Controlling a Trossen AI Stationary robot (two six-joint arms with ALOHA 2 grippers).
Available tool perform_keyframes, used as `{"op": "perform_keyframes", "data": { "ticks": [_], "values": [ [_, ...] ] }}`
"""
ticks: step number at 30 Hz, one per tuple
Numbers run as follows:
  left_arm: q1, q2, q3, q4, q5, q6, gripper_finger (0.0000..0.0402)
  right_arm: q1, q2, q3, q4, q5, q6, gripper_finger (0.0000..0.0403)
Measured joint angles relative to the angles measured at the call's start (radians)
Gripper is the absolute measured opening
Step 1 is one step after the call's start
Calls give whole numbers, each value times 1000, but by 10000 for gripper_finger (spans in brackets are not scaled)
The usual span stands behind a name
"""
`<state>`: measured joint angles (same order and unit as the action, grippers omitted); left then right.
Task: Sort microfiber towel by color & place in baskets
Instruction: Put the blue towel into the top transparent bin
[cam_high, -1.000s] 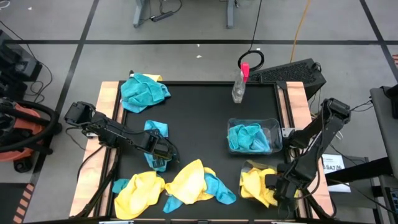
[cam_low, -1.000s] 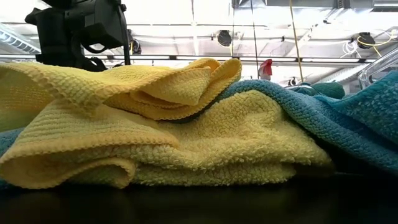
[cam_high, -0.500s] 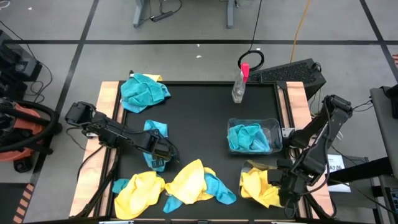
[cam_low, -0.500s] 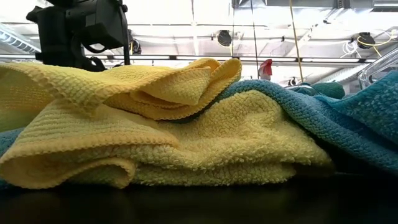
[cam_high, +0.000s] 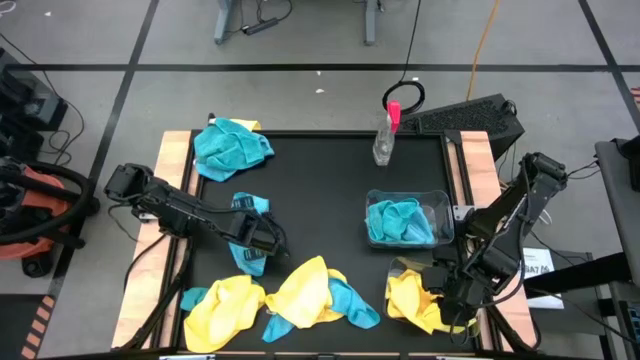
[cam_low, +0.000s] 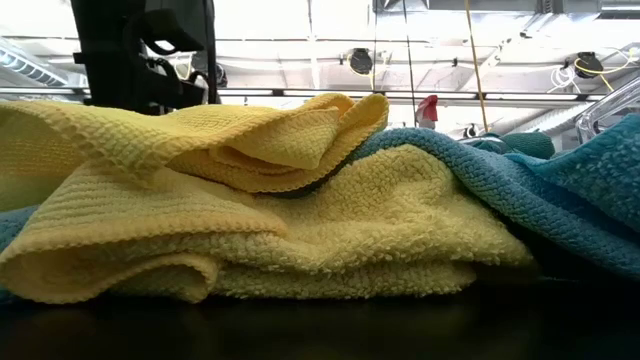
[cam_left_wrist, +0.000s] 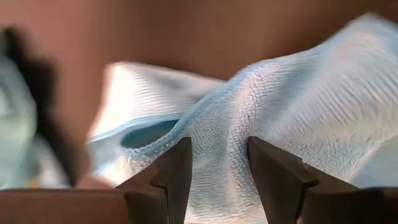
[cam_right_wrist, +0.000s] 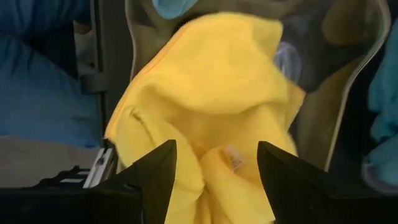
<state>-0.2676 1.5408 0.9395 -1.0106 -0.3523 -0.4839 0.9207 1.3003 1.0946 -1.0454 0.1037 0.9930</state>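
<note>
My left gripper (cam_high: 258, 240) is shut on a blue towel (cam_high: 250, 208) at the table's left middle; the left wrist view (cam_left_wrist: 217, 180) shows the cloth (cam_left_wrist: 298, 99) between its fingers. My right gripper (cam_high: 437, 292) is open over the near right clear basket (cam_high: 398, 268), which holds a yellow towel (cam_high: 410, 298). In the right wrist view (cam_right_wrist: 217, 180) its fingers stand on either side of the yellow towel's (cam_right_wrist: 211, 81) top. Whether they touch it, I cannot tell. The far right basket (cam_high: 442, 198) holds blue towels (cam_high: 400, 220). My left gripper pinches a raised fold of the blue towel (cam_left_wrist: 217, 155) between its two fingers. The fingers come slanting from the table's left. The cloth bunches around them, and its ends (cam_high: 252, 264) trail down on both sides of the gripper.
A heap of yellow and blue towels (cam_high: 300, 295) lies along the near edge and fills the low view (cam_low: 300, 220). Another blue towel (cam_high: 230, 148) lies at the far left. A spray bottle with a pink top (cam_high: 385, 135) stands at the far edge.
My left gripper has risen a little with the blue towel, whose middle has drawn up under it. My right gripper has shifted slightly toward the table's left, over the basket with the yellow towel.
</note>
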Motion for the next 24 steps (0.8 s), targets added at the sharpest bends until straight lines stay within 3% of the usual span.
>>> {"op": "perform_keyframes", "data": {
  "ticks": [3, 7, 14, 20, 24],
  "values": [
    [2, -1, 10, -49, -18, -37, 190, -12, 0, 0, 0, 5, -31, 215],
    [17, -1, 5, -42, -10, -58, 259, -32, 0, 0, 0, 7, -66, 215],
    [81, -2, -89, 92, 114, -8, 363, -50, 0, 0, 4, 37, -97, 215],
    [140, -10, -198, 198, 180, 0, 378, -50, 0, 0, 8, 52, -98, 215],
    [148, -11, -221, 258, 230, 48, 353, -50, 0, 0, 9, 55, -98, 215]
  ]
}}
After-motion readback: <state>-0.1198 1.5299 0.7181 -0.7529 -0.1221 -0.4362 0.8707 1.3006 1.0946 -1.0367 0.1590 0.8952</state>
